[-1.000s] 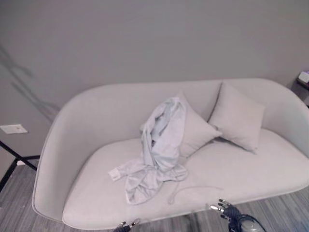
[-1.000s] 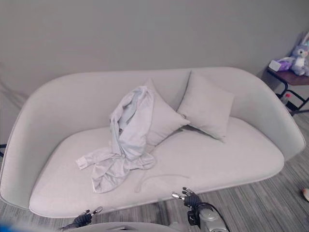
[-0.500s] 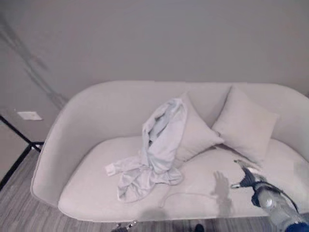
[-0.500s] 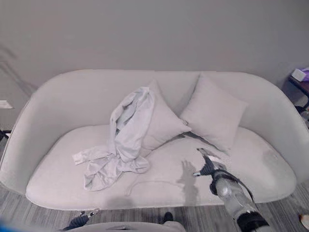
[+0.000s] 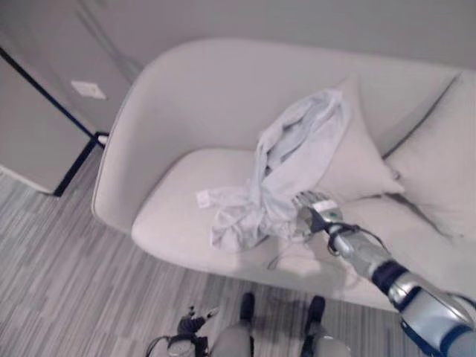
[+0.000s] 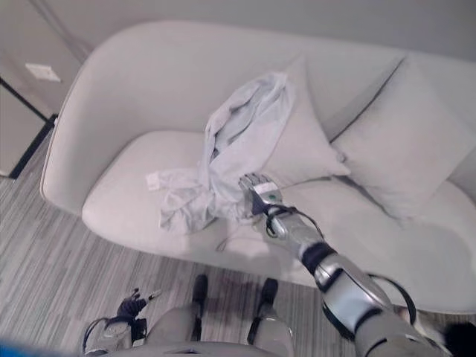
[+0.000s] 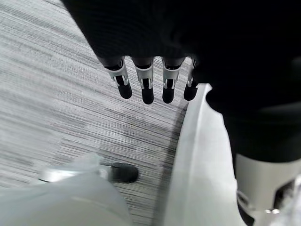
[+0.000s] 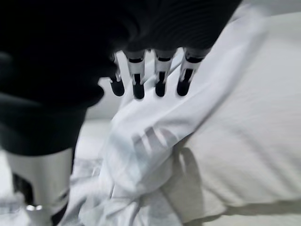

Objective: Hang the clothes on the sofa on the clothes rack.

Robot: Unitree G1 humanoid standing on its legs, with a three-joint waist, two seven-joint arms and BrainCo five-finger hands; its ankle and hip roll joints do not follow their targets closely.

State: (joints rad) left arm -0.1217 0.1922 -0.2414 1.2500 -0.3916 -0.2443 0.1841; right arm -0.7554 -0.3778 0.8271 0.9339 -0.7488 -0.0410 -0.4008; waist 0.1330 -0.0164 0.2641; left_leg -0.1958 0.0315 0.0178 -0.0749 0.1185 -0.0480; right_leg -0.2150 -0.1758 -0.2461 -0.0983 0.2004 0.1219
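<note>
The right hand (image 6: 255, 190) reached, fingers apart, beside the pale garment (image 6: 236, 141) on the sofa (image 6: 126, 97). Grasping came next. The left hand (image 7: 150, 80) hung open

Sofa (image 5: 163, 119): right end cut off by frame edge in both eye views. Second cushion (image 5: 439, 171) cropped at right edge. Garment (image 6: 238, 141) hides part of first cushion (image 6: 297, 134). Left robot hand (image 5: 192, 324): too small to read.
</note>
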